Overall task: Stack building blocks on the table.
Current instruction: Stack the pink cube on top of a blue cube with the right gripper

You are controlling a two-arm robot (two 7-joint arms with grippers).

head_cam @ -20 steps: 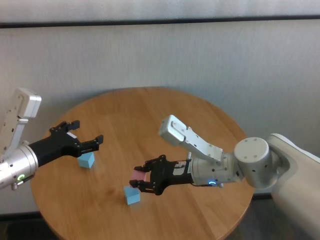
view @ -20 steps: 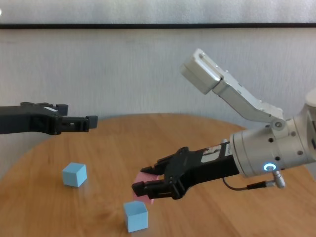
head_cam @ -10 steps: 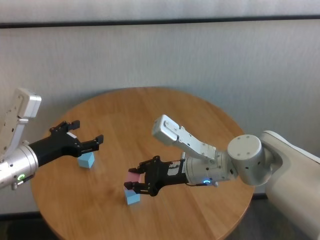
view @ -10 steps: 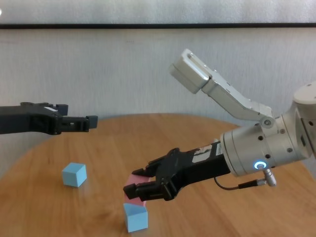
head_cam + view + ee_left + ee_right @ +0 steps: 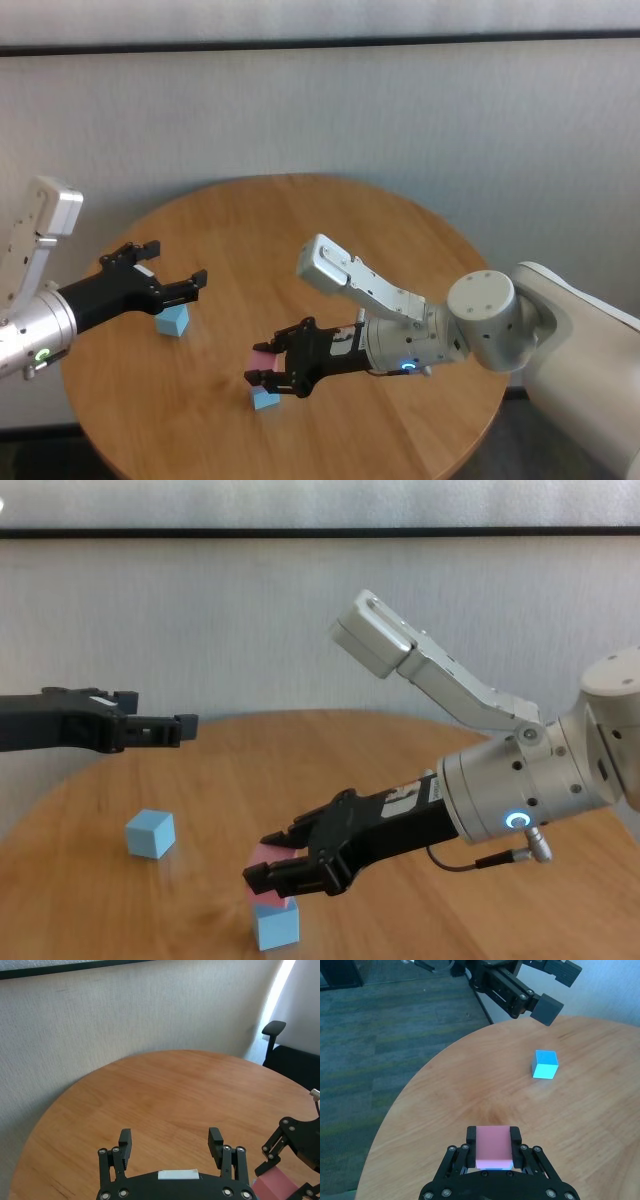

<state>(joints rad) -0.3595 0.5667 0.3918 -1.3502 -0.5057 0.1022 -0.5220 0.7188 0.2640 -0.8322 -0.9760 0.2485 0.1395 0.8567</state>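
My right gripper (image 5: 263, 366) is shut on the pink block (image 5: 264, 357) near the front of the round wooden table (image 5: 330, 230). The pink block (image 5: 262, 864) sits directly over a light blue block (image 5: 276, 924); I cannot tell whether they touch. In the right wrist view the pink block (image 5: 493, 1146) fills the jaws, with a blue sliver (image 5: 493, 1166) showing below it. A second light blue block (image 5: 173, 321) rests at the left. My left gripper (image 5: 175, 265) hovers open above it, holding nothing.
The table edge curves past the left side of the blue block (image 5: 265, 400). A dark office chair (image 5: 274, 1030) stands beyond the table. Carpet floor (image 5: 380, 1035) lies past the table's rim.
My right gripper has carried the pink block leftward and down, from beside the near blue block to directly over it. The left arm has not moved.
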